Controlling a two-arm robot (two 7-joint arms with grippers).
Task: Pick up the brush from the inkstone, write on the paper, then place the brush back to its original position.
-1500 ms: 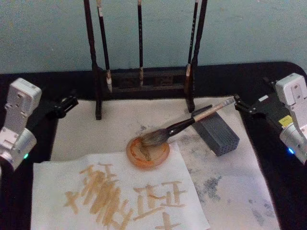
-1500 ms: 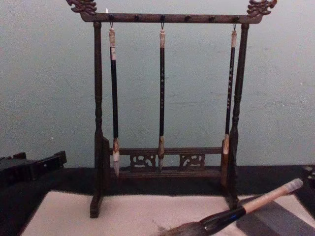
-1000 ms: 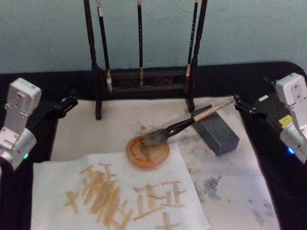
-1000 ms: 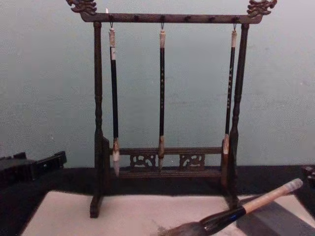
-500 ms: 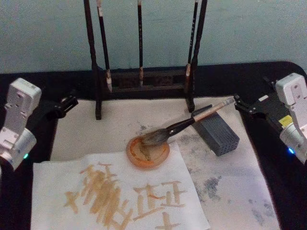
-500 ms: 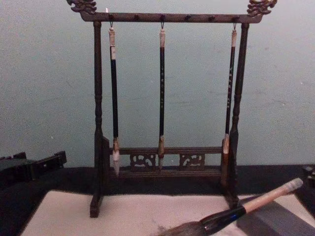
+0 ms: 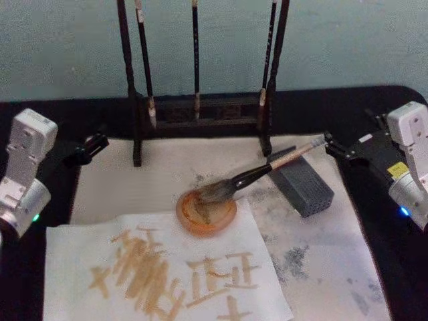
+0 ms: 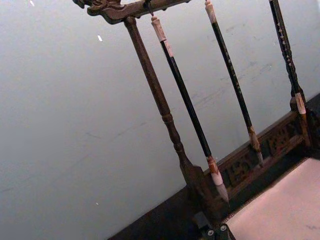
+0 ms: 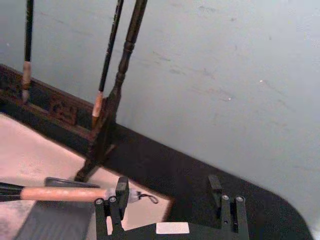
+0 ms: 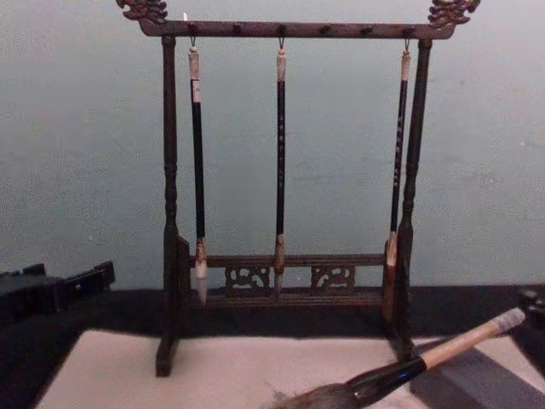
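Observation:
The brush (image 7: 254, 175) lies slanted, its pale handle resting on the dark grey inkstone (image 7: 304, 184) and its bushy bristles in a round orange dish (image 7: 206, 212). Both stand on the large cream paper (image 7: 167, 170). My right gripper (image 7: 332, 146) is open just beyond the handle's cord end. In the right wrist view the brush (image 9: 60, 193) reaches one of the fingers (image 9: 120, 192), and its cord loop lies in the gap of the right gripper (image 9: 167, 189). The left gripper (image 7: 99, 142) is parked at the paper's far left corner, away from the brush.
A dark wooden rack (image 7: 200, 110) with three slim hanging brushes stands at the back of the paper. A smaller white sheet (image 7: 160, 267) with orange-brown strokes lies on the front left. Grey smudges mark the paper's right part. Black table surrounds it all.

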